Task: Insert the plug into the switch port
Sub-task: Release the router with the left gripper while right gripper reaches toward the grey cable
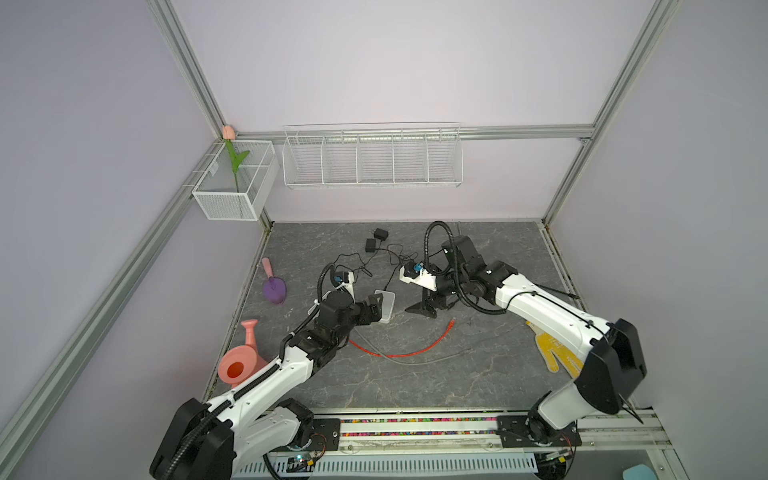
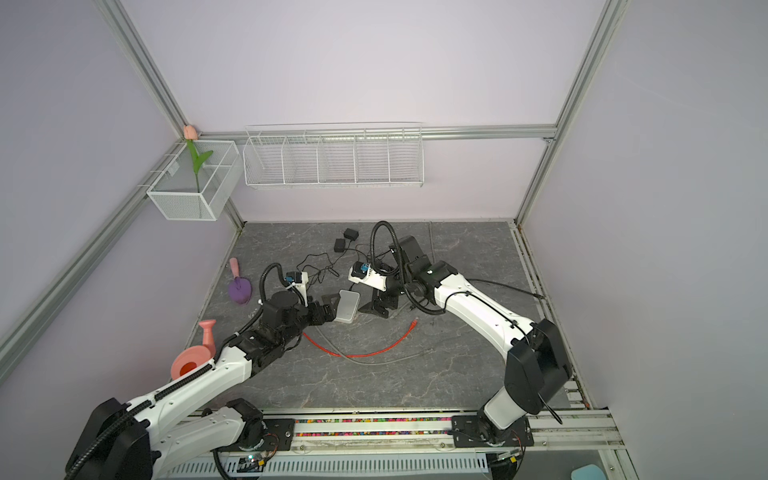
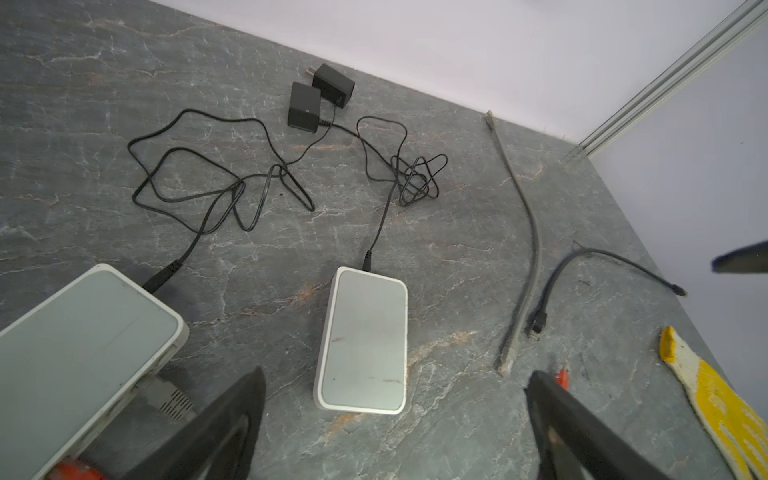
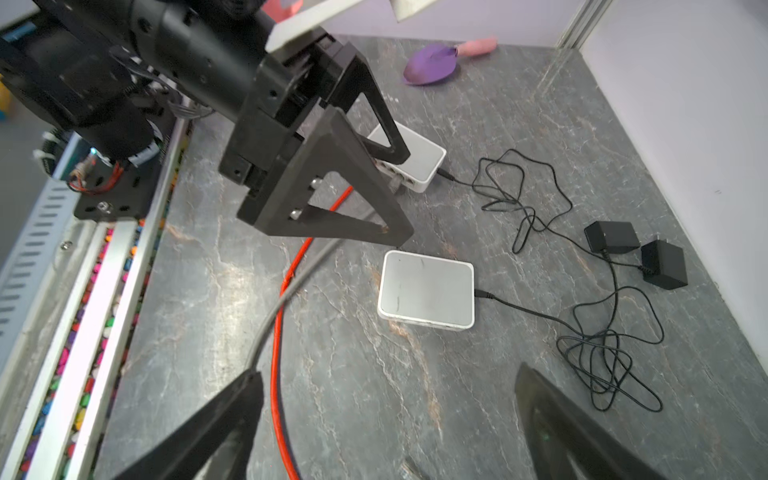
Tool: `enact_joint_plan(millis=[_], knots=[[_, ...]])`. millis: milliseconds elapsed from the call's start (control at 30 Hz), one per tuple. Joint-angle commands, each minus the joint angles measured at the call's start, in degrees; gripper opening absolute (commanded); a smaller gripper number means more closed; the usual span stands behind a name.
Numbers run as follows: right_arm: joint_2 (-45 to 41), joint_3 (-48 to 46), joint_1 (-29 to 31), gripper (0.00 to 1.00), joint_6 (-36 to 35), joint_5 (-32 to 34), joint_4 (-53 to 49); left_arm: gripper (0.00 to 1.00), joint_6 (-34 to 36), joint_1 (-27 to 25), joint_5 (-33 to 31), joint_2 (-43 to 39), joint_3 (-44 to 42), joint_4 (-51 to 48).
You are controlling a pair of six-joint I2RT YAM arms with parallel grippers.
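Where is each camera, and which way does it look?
Both top views: high above the arms' bases, looking down at the table and back wall; both arms show, with left gripper and right gripper.
Left wrist: on the left arm, looking past its open gripper at the near switch and middle switch.
Right wrist: on the right arm, facing across the table at the left gripper; its open gripper frames the view.
Shared: all four show the middle switch.
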Motion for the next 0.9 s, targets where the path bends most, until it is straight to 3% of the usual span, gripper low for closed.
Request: enact_joint_plan(millis=[0,167,267,467,533,867], knots=[[2.4,2.4,-1.3,0.95,-8.8,3.1,-10.7,0.96,-2.2,1.5,1.6,4.0,1.6,-0.8],[6.3,4.4,-3.5,0.87,-12.4,7.2,-15.4,0.93,-5.5,5.2,7.6,9.1,2.5,1.3],[8.0,4.7,-3.4,0.79,-16.0,8.7,-16.9,0.93,-5.9,5.5,7.9,10.0,2.2,1.6],[12.2,4.1,-3.2,0.71,-19.3,17.6,-14.4,0.93,-5.8,5.5,8.7,11.0,2.1,2.3],[13.5,3.8,-3.3,0.69,-19.9,20.8,-13.0,0.92,-5.5,5.4,8.6,11.4,2.5,2.0],[18.4,1.7,-3.1,0.64,-19.4,24.8,-6.0,0.92,-5.7,5.6,8.0,14.2,4.7,0.9]])
